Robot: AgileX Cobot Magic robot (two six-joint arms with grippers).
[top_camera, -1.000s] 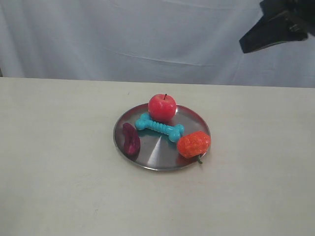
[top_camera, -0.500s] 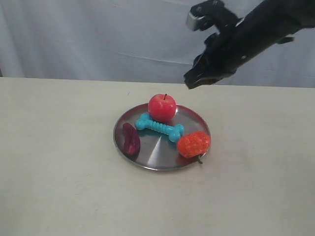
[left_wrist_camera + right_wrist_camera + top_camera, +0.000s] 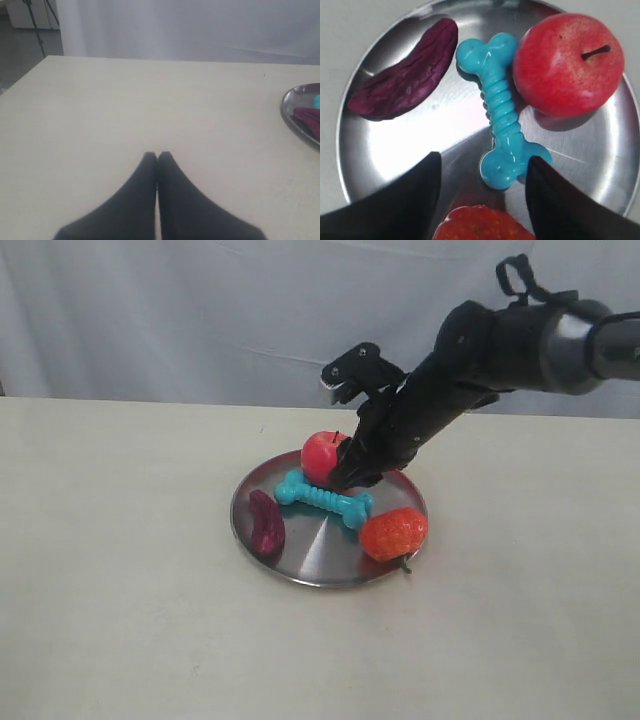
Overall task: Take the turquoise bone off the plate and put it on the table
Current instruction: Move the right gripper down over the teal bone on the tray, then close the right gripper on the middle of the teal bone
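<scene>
Apple (image 3: 568,62) tight against turquoise bone (image 3: 502,115); shaft's other flank bare.

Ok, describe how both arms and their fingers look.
The right arm is black and rounded, with a grey metallic segment and a black cable loop. The right fingers are matte black, tapering wedges. The left fingers look the same; that arm isn't visible.

Black arm (image 3: 500,345), looped cable (image 3: 517,275), tapered black fingers (image 3: 400,205).
</scene>
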